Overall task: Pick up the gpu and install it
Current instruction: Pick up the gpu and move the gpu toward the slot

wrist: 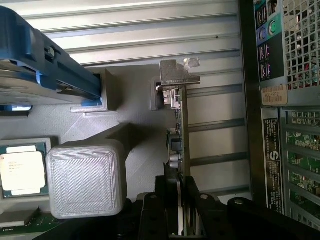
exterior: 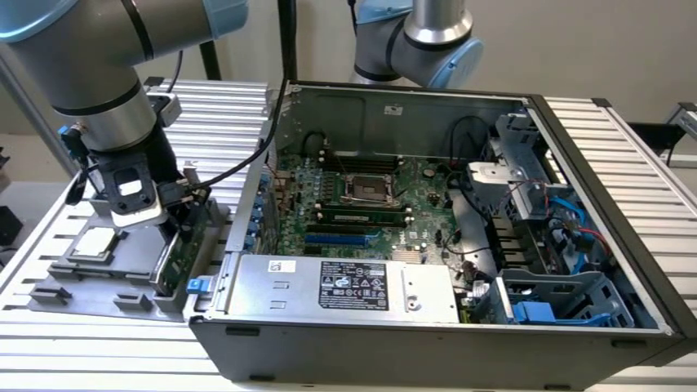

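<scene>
**Step in hand:** pick-up of the gpu [wrist: 181, 130]. This is the grasp stage; installation has not begun.

**Position of the card.** The gpu stands on edge in a slot of the grey printed holder [exterior: 65, 287]. It is just beside the outer wall of the computer case [exterior: 436, 347], on the exterior view's left of that case. Its silver end bracket [wrist: 177, 72] points toward the end of the case that carries the rear ports [wrist: 264, 35]. The CPU chip [wrist: 20, 170] and the hard drive with blue rails [wrist: 45, 65] rest in the same holder, farther from the case than the card.

**Gripper.** The gripper [wrist: 181, 194] stands directly over the card, outside the case. Its fingers [wrist: 167, 202] bracket the upper edge, one on each face, and appear clenched onto the card — no gap shows on either side. The card shows no sign of having been raised from its slot.

**What the next move calls for (judgement).**
- A straight pull along the card's own plane, so that it does not bind in the holder.
- Enough height to clear the case wall.
- Alignment over the motherboard [exterior: 376, 192] — probably at the blue expansion slot [exterior: 343, 238] — with the bracket toward the rear of the case.
</scene>
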Motion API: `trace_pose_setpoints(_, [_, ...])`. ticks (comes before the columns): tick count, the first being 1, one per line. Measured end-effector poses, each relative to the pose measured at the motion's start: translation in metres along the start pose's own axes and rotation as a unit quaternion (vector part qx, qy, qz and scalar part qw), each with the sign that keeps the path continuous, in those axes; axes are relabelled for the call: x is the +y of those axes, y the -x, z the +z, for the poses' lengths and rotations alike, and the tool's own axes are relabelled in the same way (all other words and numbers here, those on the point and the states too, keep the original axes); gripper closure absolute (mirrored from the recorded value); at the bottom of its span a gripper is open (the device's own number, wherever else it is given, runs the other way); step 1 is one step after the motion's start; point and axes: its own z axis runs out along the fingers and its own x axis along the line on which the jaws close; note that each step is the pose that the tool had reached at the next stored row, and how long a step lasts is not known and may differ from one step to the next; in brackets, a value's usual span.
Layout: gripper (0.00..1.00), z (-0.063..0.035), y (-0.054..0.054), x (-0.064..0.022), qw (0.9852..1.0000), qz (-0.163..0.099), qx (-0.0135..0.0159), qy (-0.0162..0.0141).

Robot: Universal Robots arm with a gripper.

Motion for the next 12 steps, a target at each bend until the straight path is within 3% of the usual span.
trace_pose_setpoints(4, [0.73, 0.0, 0.0, 0.0, 1.0, -0.007, 0.0005, 0.0004])
trace_pose_setpoints(12, [0.73, 0.0, 0.0, 0.0, 0.9983, -0.058, 0.0024, 0.0035])
